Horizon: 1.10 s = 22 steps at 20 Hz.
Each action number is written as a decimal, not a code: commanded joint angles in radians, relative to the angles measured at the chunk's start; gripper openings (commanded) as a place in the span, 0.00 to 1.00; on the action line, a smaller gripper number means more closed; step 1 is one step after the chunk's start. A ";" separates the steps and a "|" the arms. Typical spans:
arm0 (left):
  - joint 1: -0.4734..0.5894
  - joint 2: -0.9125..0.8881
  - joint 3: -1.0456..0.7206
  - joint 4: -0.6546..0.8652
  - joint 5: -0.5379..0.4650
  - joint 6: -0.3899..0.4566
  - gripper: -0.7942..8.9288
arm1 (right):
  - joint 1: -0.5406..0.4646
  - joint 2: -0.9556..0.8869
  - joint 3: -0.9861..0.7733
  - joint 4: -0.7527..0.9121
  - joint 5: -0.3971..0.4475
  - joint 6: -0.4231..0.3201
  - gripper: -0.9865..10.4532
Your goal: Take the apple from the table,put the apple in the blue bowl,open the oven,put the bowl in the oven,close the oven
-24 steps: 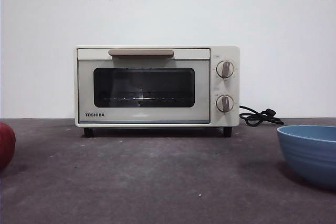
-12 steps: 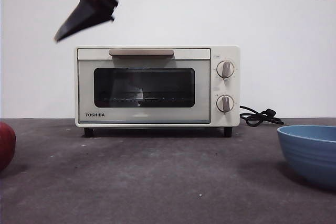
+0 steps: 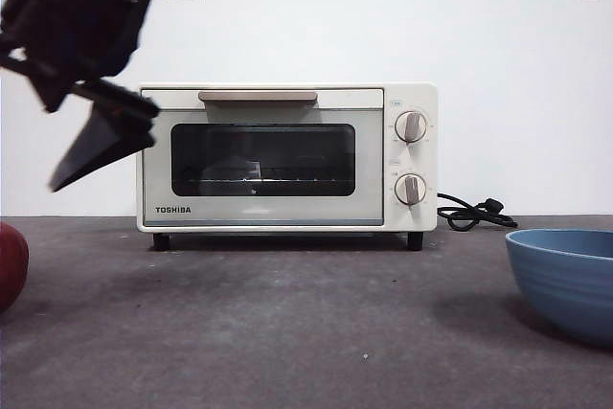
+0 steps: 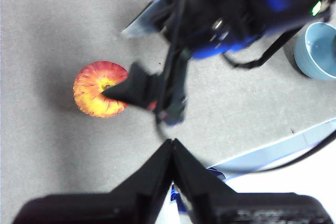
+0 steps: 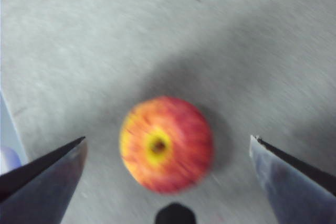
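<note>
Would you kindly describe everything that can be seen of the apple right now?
The apple is round, red streaked with yellow around a dark stem hollow that faces up. It sits upright on the grey table, alone and untouched. The right gripper hangs above it with jaws spread wide on either side. In the front view only its dark red edge shows, far from the blue bowl.

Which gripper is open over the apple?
The right gripper: its jaws are spread wide on either side of the apple. The left gripper is shut, farther from it.
</note>
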 commanded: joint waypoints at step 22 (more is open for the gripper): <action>-0.042 -0.001 0.003 0.000 0.005 -0.008 0.08 | 0.027 0.167 0.002 0.098 0.099 -0.016 0.79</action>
